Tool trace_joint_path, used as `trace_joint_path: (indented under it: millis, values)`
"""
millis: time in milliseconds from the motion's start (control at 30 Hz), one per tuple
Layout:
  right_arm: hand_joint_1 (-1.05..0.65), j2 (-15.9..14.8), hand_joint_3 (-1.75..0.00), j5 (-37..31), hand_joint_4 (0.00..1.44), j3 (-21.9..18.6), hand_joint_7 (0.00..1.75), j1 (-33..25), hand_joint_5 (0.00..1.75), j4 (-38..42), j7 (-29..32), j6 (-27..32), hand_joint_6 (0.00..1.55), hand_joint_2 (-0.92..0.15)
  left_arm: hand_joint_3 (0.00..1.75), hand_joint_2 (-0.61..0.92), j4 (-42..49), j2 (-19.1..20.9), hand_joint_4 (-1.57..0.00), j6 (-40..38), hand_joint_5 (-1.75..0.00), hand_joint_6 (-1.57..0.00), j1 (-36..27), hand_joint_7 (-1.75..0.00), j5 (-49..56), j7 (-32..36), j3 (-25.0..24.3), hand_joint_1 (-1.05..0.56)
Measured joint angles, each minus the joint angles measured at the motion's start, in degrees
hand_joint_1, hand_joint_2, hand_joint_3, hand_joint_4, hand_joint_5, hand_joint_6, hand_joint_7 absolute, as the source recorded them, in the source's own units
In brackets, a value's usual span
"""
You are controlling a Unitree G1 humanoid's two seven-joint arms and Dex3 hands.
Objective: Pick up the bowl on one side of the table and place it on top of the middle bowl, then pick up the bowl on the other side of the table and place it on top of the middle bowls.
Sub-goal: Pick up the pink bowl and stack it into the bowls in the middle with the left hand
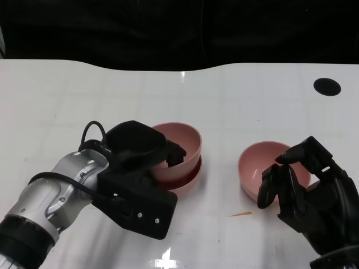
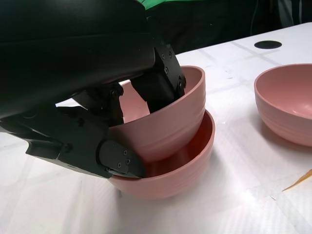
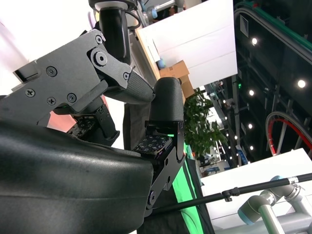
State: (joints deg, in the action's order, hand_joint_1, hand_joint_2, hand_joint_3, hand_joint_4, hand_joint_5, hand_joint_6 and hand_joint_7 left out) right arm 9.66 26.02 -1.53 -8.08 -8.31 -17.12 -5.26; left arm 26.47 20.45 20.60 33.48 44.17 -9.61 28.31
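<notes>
Pink plastic fills the middle of your table (image 1: pixel 67 95): the upper bowl (image 1: pixel 182 143) sits tilted inside the middle bowl (image 1: pixel 188 176), its far rim riding higher than the near one, and the pair stands at roughly 12 o'clock from your robot's chest. Your left hand (image 1: pixel 140 168) comes in from 8 o'clock and grips that upper bowl, with fingers (image 2: pixel 163 80) hooked over the rim and down inside it while the thumb side presses the outer wall, as the left wrist view shows plainly. The upper bowl's underside rests against the inner wall of the middle bowl on the hand's side.

The third bowl (image 1: pixel 269 168) stands on its own at about 2 o'clock, well apart from the stack, upright and with nothing in it. Your right hand (image 1: pixel 308 188) hovers just beside it on the near side, fingers curled loosely and parted, holding nothing; in the head view the fingertips overlap the bowl's near rim, but you cannot tell whether they touch it. The right wrist view looks up and away from the table and shows the hand's own fingers against a bit of pink bowl, the white table and a room beyond.

A thin orange sliver (image 1: pixel 239 214) lies on the white surface at 1 o'clock, near you, between the two hands. A black round mark (image 1: pixel 327 86) sits far off at 2 o'clock.
</notes>
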Motion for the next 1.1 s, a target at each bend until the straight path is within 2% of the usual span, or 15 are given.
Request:
trace_joint_path:
  millis: [100, 133, 167, 233, 400, 500, 567, 600, 633, 667, 700, 733, 767, 900, 1100]
  values:
    - [-0.12, 0.0, -1.11, -0.06, 0.87, 0.2, 1.45, -0.19, 1.75, 0.0, 0.0, 0.0, 0.77, -0.57, 0.09, 0.92, 0.59, -0.08, -1.18, -0.01, -0.29, -1.08, 0.02, -0.05, -0.1, -0.01, 0.01, -0.14]
    - [-0.12, 0.0, -1.11, -0.1, 0.87, 0.26, 1.45, -0.2, 1.75, 0.0, 0.04, 0.0, 0.77, -0.57, 0.06, 0.92, 0.82, -0.09, -1.16, 0.03, -0.39, -1.11, 0.09, -0.05, -0.1, 0.0, 0.06, -0.15]
    - [-0.12, 0.0, -1.11, -0.16, 0.87, 0.32, 1.45, -0.2, 1.75, -0.01, 0.14, 0.0, 0.76, -0.57, 0.04, 0.92, 1.01, -0.09, -1.07, 0.08, -0.63, -1.14, 0.27, -0.04, -0.05, 0.03, 0.23, -0.15]
    - [-0.12, 0.01, -1.11, -0.28, 0.86, 0.51, 1.45, -0.2, 1.75, -0.03, 0.26, 0.0, 0.76, -0.57, 0.03, 0.92, 1.32, -0.09, -0.97, 0.36, -0.79, -1.15, 0.66, -0.02, 0.09, 0.18, 0.64, -0.16]
    - [-0.12, 0.01, -1.11, -0.31, 0.86, 0.57, 1.46, -0.2, 1.75, -0.03, 0.26, 0.0, 0.76, -0.57, 0.04, 0.92, 1.34, -0.09, -0.97, 0.59, -0.79, -1.14, 0.97, -0.01, 0.13, 0.22, 1.03, -0.17]
    - [-0.12, 0.01, -1.11, -0.43, 0.86, 0.58, 1.46, -0.2, 1.75, -0.03, 0.37, 0.0, 0.76, -0.57, 0.05, 0.92, 1.26, -0.06, -0.91, 0.57, -0.96, -1.15, 0.97, -0.01, 0.25, 0.27, 1.08, -0.18]
    - [-0.12, 0.01, -1.11, -0.51, 0.86, 0.59, 1.46, -0.2, 1.75, -0.03, 0.42, 0.0, 0.76, -0.58, 0.11, 0.92, 0.92, 0.05, -0.87, 0.5, -1.0, -1.14, 0.97, 0.0, 0.27, 0.25, 1.08, -0.22]
    - [-0.12, 0.01, -1.11, -0.51, 0.86, 0.58, 1.46, -0.2, 1.75, -0.03, 0.44, 0.0, 0.76, -0.58, 0.15, 0.92, 0.62, 0.14, -0.9, 0.46, -0.84, -1.11, 0.97, 0.0, 0.28, 0.24, 1.08, -0.25]
    - [-0.12, 0.01, -1.11, -0.51, 0.86, 0.58, 1.46, -0.2, 1.75, -0.03, 0.45, 0.0, 0.76, -0.58, 0.21, 0.92, 0.28, 0.26, -0.97, 0.44, -0.52, -1.04, 0.96, 0.0, 0.39, 0.24, 1.09, -0.34]
    - [-0.12, 0.02, -1.1, -0.51, 0.86, 0.56, 1.46, -0.2, 1.75, -0.02, 0.45, 0.0, 0.76, -0.58, 0.23, 0.92, -0.17, 0.5, -1.0, 0.45, -0.39, -1.02, 0.96, 0.0, 0.52, 0.24, 1.11, -0.37]
    - [-0.12, 0.01, -1.1, -0.51, 0.86, 0.55, 1.46, -0.2, 1.75, -0.02, 0.45, 0.0, 0.76, -0.58, 0.32, 0.92, -0.65, 0.81, -0.96, 0.47, -0.22, -0.92, 0.95, 0.0, 0.68, 0.23, 1.16, -0.52]
    - [-0.12, 0.01, -1.1, -0.51, 0.86, 0.55, 1.47, -0.2, 1.75, -0.02, 0.47, 0.0, 0.76, -0.58, 0.36, 0.92, -1.17, 1.28, -0.93, 0.52, -0.15, -0.87, 0.93, 0.0, 1.04, 0.16, 1.23, -0.59]
    - [-0.12, 0.01, -1.1, -0.51, 0.86, 0.53, 1.47, -0.2, 1.75, -0.02, 0.53, 0.0, 0.76, -0.58, 0.38, 0.92, -1.64, 1.72, -0.92, 0.51, -0.11, -0.85, 0.92, 0.0, 1.15, 0.03, 1.26, -0.62]
    - [-0.13, 0.0, -1.1, -0.5, 0.86, 0.54, 1.47, -0.2, 1.75, -0.02, 0.48, -0.08, 0.75, -0.58, 0.5, 0.92, -4.83, 2.7, -0.6, -0.73, 0.0, -0.66, -0.7, 0.0, 0.91, -1.77, 1.04, -0.82]
    - [-0.13, 0.0, -1.11, -0.48, 0.86, 0.48, 1.47, -0.19, 1.75, 0.07, -0.01, -0.48, 0.75, -0.57, 0.58, 0.92, -8.18, 3.03, -0.43, -1.6, 0.0, -0.54, -2.87, 0.0, 0.87, -1.96, 0.53, -0.94]
